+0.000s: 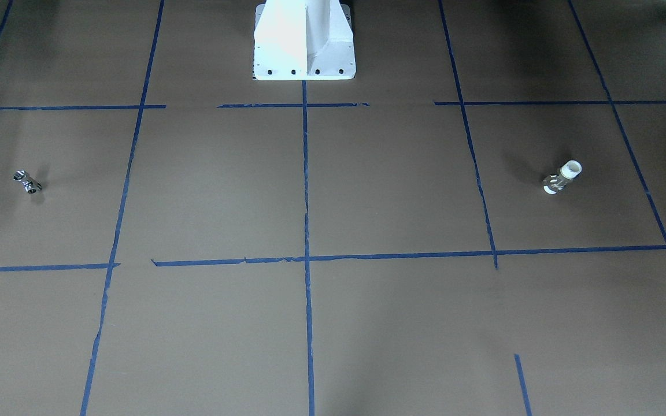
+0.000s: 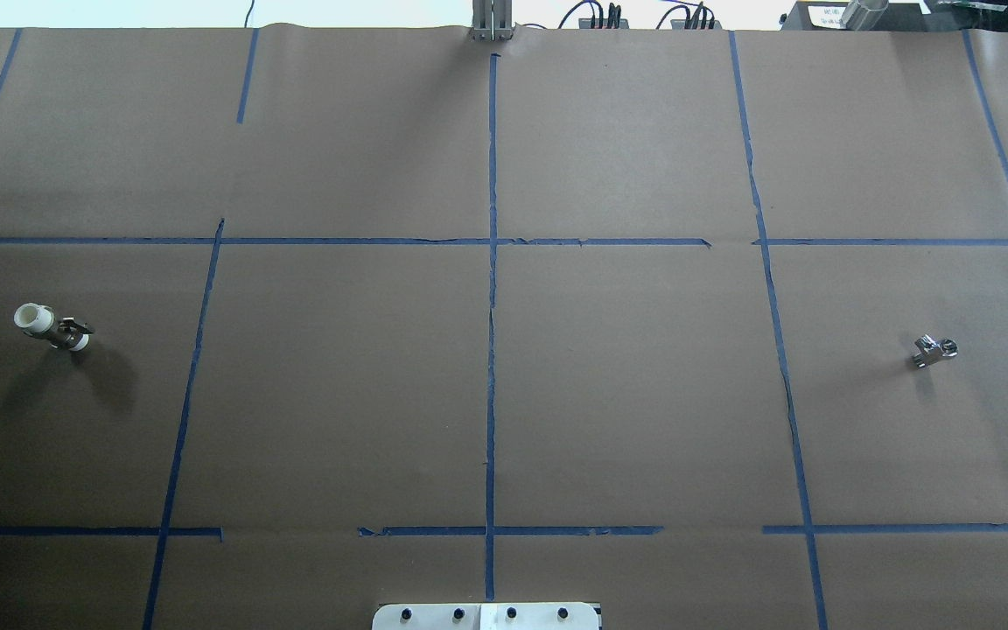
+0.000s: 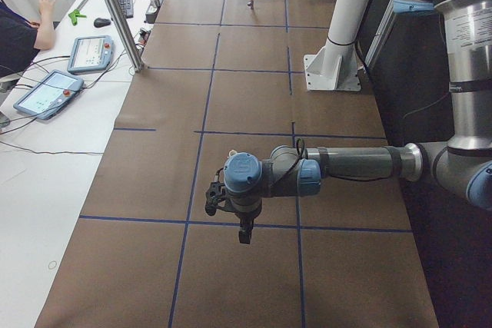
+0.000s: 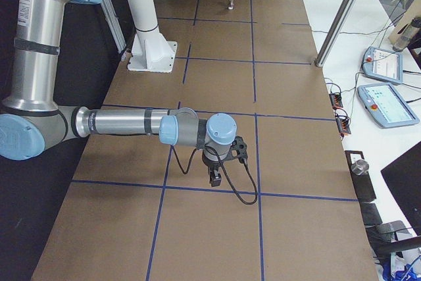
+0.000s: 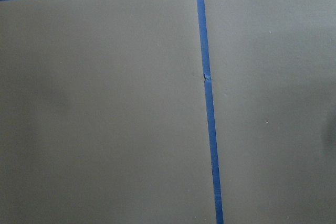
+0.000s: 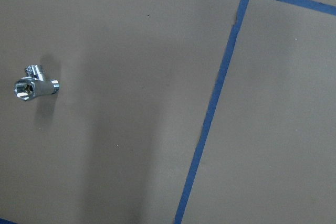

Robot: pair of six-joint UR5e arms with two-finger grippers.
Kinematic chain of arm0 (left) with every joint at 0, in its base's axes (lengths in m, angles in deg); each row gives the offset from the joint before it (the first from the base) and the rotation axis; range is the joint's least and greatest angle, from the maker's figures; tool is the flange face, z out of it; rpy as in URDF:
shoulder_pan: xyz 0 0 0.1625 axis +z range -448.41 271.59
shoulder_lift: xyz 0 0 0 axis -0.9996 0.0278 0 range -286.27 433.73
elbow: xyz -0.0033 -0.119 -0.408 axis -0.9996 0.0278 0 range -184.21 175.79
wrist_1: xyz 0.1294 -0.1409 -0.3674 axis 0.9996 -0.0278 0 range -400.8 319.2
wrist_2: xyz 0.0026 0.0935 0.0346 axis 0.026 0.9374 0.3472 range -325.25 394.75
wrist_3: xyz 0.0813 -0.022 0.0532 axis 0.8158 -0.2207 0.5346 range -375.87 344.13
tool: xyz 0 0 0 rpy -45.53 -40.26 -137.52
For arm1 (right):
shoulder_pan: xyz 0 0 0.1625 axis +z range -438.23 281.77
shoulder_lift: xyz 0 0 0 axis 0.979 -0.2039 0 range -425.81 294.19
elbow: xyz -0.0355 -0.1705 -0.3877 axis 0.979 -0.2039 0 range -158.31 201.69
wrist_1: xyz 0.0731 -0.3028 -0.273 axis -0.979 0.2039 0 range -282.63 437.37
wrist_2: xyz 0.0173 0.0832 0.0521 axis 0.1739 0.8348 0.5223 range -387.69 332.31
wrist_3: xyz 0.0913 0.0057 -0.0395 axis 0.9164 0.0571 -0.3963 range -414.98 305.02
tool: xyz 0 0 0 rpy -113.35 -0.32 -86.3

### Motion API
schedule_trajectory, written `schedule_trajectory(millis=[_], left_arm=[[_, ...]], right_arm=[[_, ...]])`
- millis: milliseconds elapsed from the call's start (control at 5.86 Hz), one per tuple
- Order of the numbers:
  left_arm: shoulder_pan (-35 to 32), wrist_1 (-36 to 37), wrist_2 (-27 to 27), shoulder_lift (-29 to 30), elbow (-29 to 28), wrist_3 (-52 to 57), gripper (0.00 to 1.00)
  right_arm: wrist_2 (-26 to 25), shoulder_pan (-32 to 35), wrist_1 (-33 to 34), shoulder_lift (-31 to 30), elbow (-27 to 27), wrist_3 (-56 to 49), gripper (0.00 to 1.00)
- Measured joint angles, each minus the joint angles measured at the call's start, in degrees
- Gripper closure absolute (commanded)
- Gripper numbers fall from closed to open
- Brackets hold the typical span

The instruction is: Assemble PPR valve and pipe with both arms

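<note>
Over the table point(image 2: 626, 394), the left arm point(image 3: 354, 165) and right arm point(image 4: 125, 123) hang low; whether the left gripper point(image 3: 244, 232) or right gripper point(image 4: 214, 177) is open cannot be told. The one valve point(image 2: 53, 326) sits far on the robot's left, nearer the left arm, long axis seemingly upright. The one pipe point(image 2: 934, 351) lies far right, nearer the right arm.

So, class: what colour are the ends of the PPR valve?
The PPR valve has white ends; clearest in the front-facing view.
</note>
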Motion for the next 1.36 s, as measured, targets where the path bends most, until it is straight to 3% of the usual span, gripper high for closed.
schedule_trajectory(millis=[853,1364], left_arm=[[1.98,-0.07,0.39,1.34,0.13,-0.36,0.00],[2.48,-1.39,0.06,8.15,-0.64,-0.35,0.00]], right_arm=[[0.00,0.00,0.09,0.00,0.00,0.00,0.00],[0.00,0.00,0.01,0.00,0.00,0.00,0.00]])
